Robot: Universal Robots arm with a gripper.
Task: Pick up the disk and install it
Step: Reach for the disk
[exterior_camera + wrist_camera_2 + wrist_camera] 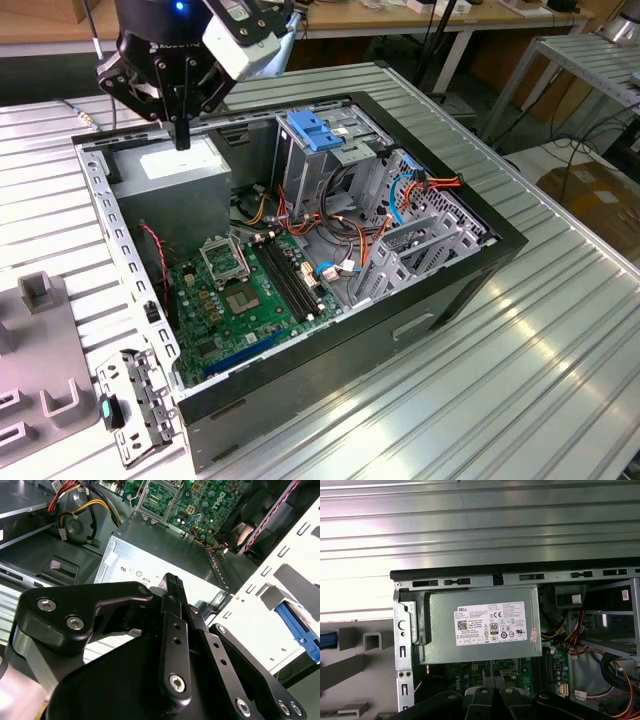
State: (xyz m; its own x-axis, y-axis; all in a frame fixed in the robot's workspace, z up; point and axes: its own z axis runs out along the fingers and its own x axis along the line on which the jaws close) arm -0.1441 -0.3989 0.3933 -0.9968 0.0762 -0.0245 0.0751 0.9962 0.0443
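Observation:
My gripper (182,143) hangs over the open computer case (480,235), just above the grey power-supply box (175,165) at the exterior view's upper left. Its fingers stand together, shut, with nothing between them; they also show in both wrist views (172,579) (492,680). The power-supply box's white sticker (491,625) lies straight below. A blue strip (296,626) lies in a pale holder outside the case's perforated wall, and a blue edge (327,641) shows beside the grey fixture. I cannot tell whether that is the disk's carrier; the disk's silver body is out of view.
Inside the case lie the green motherboard (240,290), loose cables (335,235) and a tall metal bay with a blue latch (313,130). A grey slotted fixture (40,380) and a loose metal bracket (140,405) sit at the exterior view's left. The ribbed table (560,330) extends to the right.

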